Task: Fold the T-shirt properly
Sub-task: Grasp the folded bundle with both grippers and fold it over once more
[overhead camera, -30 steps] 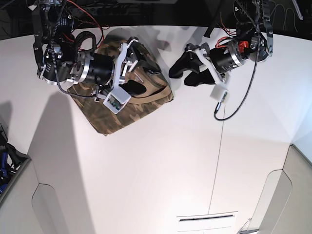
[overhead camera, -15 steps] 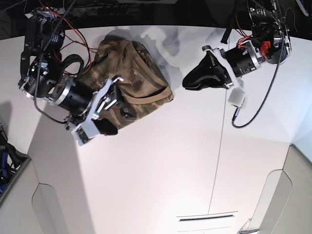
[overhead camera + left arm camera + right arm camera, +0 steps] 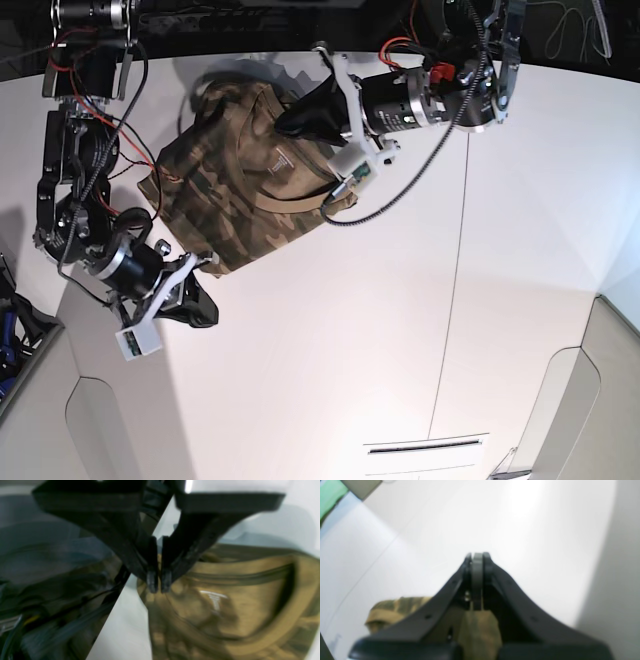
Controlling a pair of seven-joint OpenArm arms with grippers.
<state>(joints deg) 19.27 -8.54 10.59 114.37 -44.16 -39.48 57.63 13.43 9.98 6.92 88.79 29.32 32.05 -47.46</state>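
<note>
The T-shirt lies folded into a compact camouflage bundle at the back left of the white table, collar side up. In the left wrist view its tan collar band and a pale label show. My left gripper hovers over the shirt's collar end, shut, its fingertips nearly touching; I see no cloth pinched between them. My right gripper is off the shirt's near left corner over bare table, shut and empty. The shirt shows behind it.
A thin seam runs down the white table. Cables and dark gear sit along the back edge. Grey panels flank the front corners, and a vent slot lies near the front.
The left arm swung from the table's right side over to the shirt's collar and its jaws shut. The right arm left the shirt, moved toward the front left, and shut too.
</note>
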